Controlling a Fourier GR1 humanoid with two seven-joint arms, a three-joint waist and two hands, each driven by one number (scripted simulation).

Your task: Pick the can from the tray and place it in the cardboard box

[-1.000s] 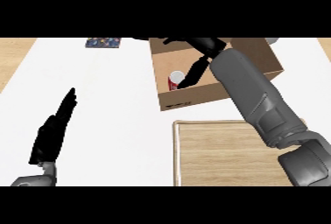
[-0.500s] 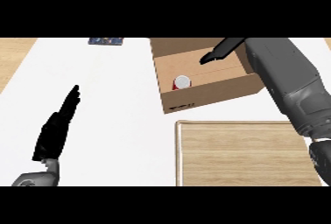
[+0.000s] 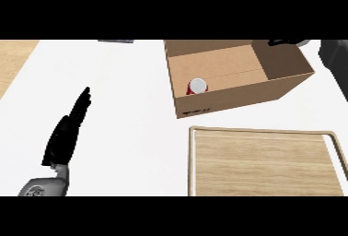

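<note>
The red can [image 3: 196,86] with a white top stands upright inside the open cardboard box [image 3: 234,96], near its front-left corner. Nothing touches it. The wooden tray [image 3: 262,161] lies in front of the box with nothing on it. Only a small black part of my right hand [image 3: 282,43] shows at the top right, beyond the box's far right corner, with its grey forearm [image 3: 333,55] at the view's edge. My left hand [image 3: 66,131] rests at the lower left, open with straight fingers pointing away, far from the box.
The white counter [image 3: 122,92] has a wood-coloured strip [image 3: 12,55] along its far left. A small dark patterned object [image 3: 115,41] lies at the top edge, left of the box.
My right arm has drawn back out of the box to the upper right edge of the view, leaving the can inside. The left hand has stayed in place.
</note>
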